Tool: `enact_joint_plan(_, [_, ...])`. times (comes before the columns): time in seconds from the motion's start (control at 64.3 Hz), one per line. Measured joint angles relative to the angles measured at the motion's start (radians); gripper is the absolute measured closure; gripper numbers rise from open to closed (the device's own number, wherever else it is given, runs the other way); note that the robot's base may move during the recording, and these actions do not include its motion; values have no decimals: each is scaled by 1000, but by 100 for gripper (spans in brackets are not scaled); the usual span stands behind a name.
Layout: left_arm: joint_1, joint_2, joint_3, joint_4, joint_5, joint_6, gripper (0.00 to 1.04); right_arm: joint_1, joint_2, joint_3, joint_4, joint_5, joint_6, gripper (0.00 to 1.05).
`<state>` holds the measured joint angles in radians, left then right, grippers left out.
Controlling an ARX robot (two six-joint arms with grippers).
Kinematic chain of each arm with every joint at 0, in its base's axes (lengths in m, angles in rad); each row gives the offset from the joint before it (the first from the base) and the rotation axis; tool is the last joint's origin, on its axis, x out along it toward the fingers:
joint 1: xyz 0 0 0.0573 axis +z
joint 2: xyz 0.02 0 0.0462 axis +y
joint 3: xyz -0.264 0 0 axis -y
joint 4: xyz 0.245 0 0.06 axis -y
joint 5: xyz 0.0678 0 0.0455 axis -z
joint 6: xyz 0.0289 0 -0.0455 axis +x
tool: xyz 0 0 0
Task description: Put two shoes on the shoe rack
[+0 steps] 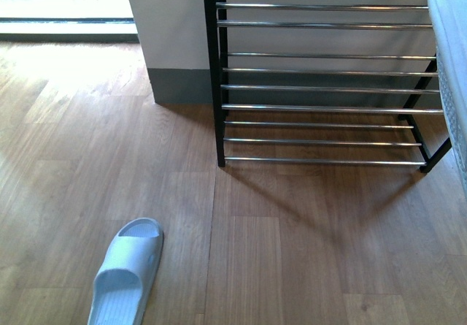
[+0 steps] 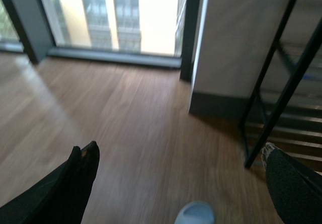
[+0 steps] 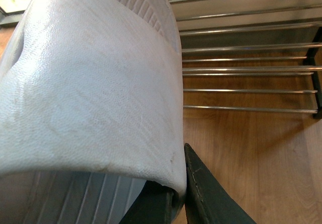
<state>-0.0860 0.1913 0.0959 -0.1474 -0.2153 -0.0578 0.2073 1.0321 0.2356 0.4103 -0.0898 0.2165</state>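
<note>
Right end effector (image 3: 177, 198) clamped on pale slide (image 3: 90, 83) near shoe rack (image 1: 321, 108); left end effector (image 2: 178, 156) apart above second slide (image 1: 128, 274) on floor (image 1: 292, 259).

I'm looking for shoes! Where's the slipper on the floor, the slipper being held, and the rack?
Floor slipper (image 1: 125, 270): front view, its strap.
Held slipper (image 3: 90, 83): right wrist view, its strap.
Rack (image 1: 325, 108): front view, silver rod.

Wood-plank floor (image 1: 292, 252). White pillar (image 1: 168, 18), grey baseboard (image 1: 179, 85) at its foot. Floor-level window (image 2: 121, 17), bright outside.
</note>
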Motion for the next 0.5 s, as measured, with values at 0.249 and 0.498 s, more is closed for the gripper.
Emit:
enact_joint_plan(0.249, [-127,907,162,529,-7,-19,9,1,-1,0,0,-7,0,103])
enact_joint_plan(0.498, [-261,1774,407,779,84,-123,9,1,-1,0,0,-7,0,103])
